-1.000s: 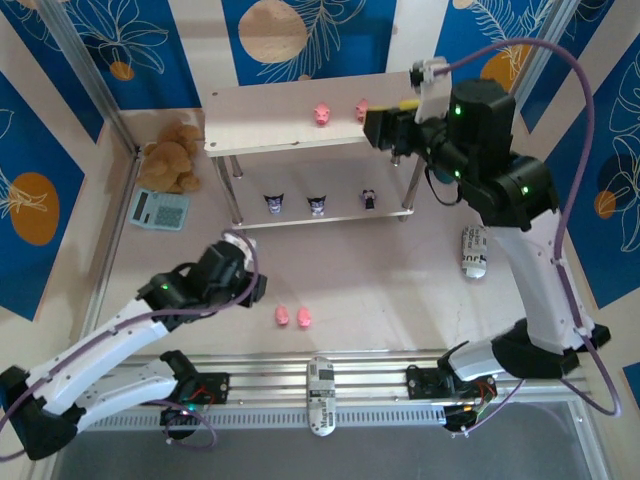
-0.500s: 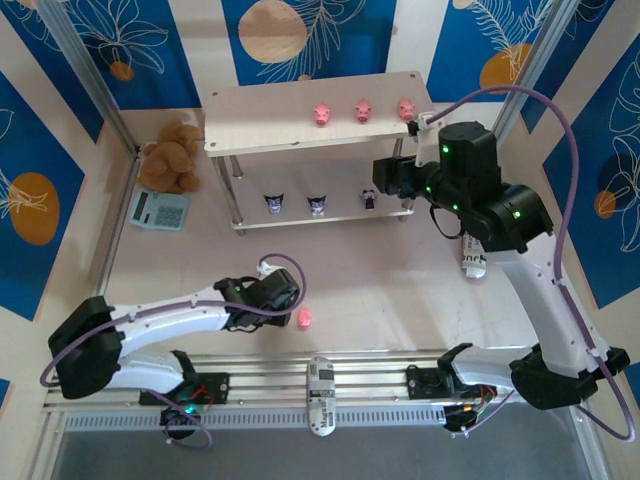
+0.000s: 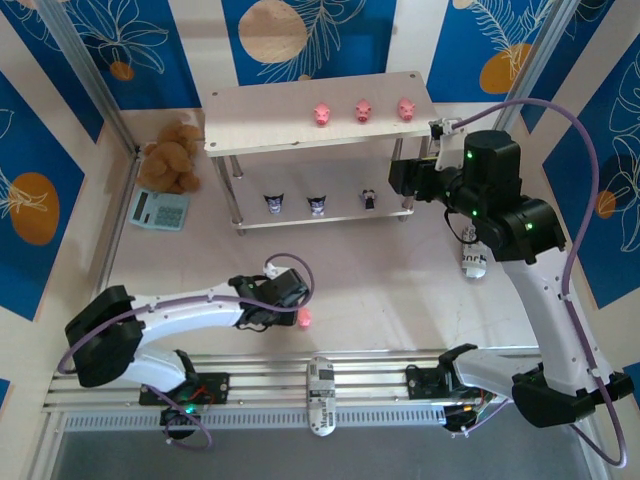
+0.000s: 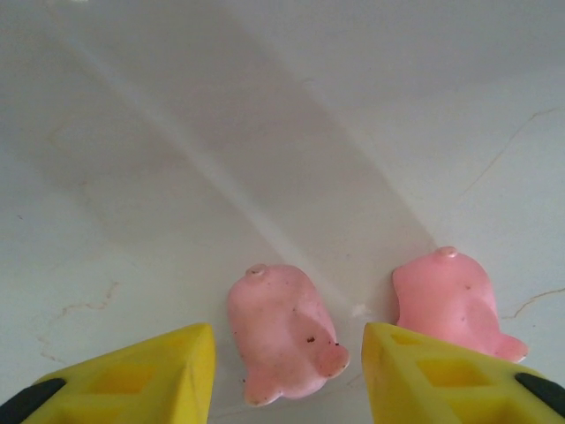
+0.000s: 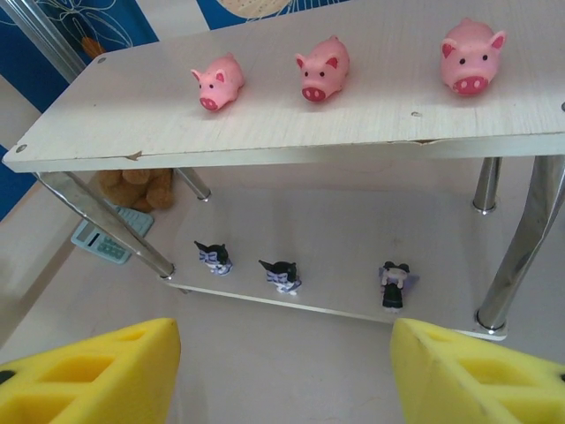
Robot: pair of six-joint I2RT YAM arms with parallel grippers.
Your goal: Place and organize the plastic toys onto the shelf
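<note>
While one pig (image 4: 275, 318) lies off the shelf (image 5: 265, 132), my left gripper (image 4: 287, 367) straddles it, jaws open; my right gripper (image 5: 282, 371) gapes, empty.

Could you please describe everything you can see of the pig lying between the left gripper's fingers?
The pig is small, pink plastic with two ears, a nub at its far end and a few dark specks. It lies on the pale table, back toward the camera, between the left gripper's open yellow fingers, touching neither. A second pig lies apart.
</note>
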